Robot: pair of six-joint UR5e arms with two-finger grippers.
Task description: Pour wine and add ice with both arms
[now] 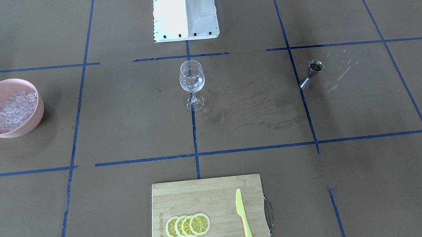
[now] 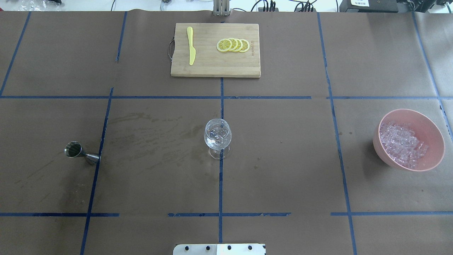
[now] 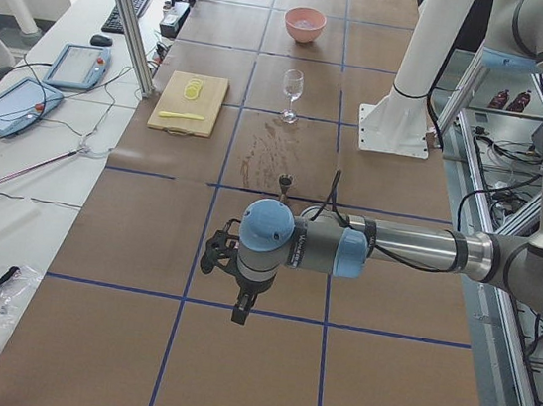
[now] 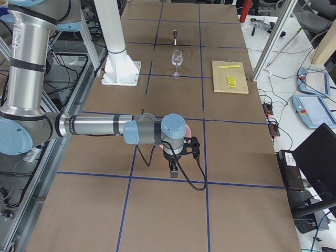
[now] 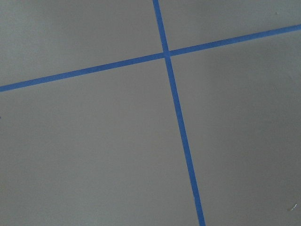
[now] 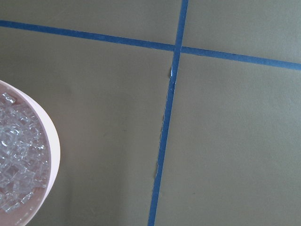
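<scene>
Beside the robot's edge of the table (image 2: 283, 177), at its middle, stands the white base block (image 2: 219, 249). Over the table's left end the left arm (image 3: 395, 251) holds the left gripper (image 3: 240, 311) pointing down above bare paper and a crossing of blue tape lines (image 5: 176, 108). Over the right end the right arm (image 4: 94, 126) holds the right gripper (image 4: 174, 170) the same way, close to the pink bowl (image 2: 430, 134). Both grippers show only from the side, so I cannot tell if their fingers are released or clenched.

Further in, three things stand well apart in one row. The metal jigger (image 2: 80, 152) is toward the left end, with the wine (image 1: 315, 65) as a small dark measure in its upper cup. The wine glass (image 2: 217, 136) stands upright in the middle. The bowl stands near the right end and holds the ice (image 2: 401, 143) in a heap.

At the far edge lies a wooden cutting board (image 2: 212, 65) with a yellow knife (image 2: 191, 46) and overlapping lemon slices (image 2: 233, 45) on it.
</scene>
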